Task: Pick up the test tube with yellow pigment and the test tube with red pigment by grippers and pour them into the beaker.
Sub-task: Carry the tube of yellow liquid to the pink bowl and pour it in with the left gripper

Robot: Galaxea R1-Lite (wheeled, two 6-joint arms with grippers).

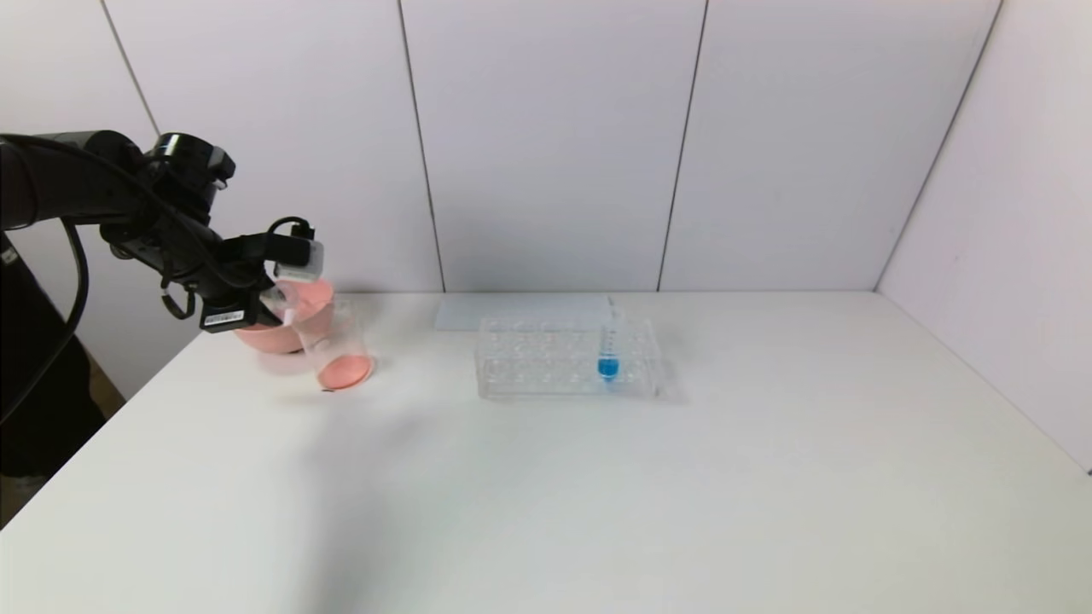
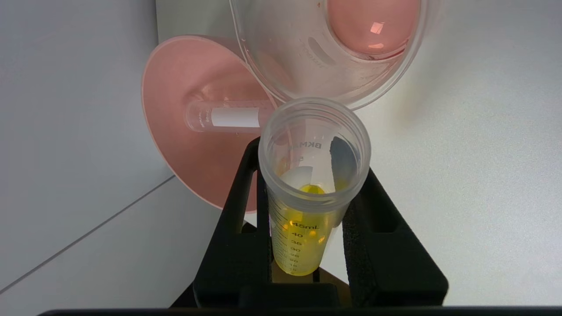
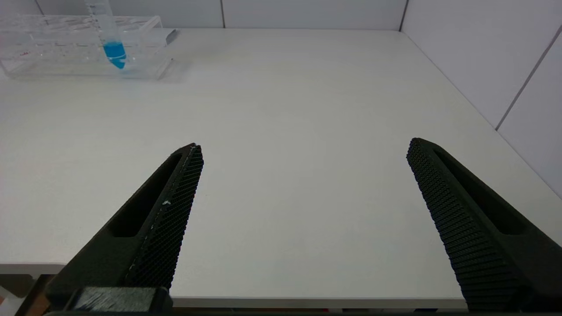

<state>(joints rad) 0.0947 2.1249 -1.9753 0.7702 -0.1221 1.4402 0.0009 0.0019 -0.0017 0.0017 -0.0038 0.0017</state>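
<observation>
My left gripper (image 1: 275,300) (image 2: 309,163) is shut on the test tube with yellow pigment (image 2: 303,237), held up at the far left of the table. The yellow liquid sits in the tube's base, and the tube's open mouth is close to the rim of the beaker (image 1: 341,351) (image 2: 333,57). The beaker stands on the table with pinkish-red liquid in its bottom. An empty clear tube with a white label (image 2: 228,116) lies in the pink bowl (image 2: 175,131); no red liquid shows in it. My right gripper (image 3: 305,151) is open and empty over the table's near edge.
The pink bowl (image 1: 269,338) stands just behind the beaker at the far left. A clear tube rack (image 1: 546,368) (image 3: 52,57) at the middle back holds a tube of blue liquid (image 1: 607,362) (image 3: 115,50). White walls close the back and the right.
</observation>
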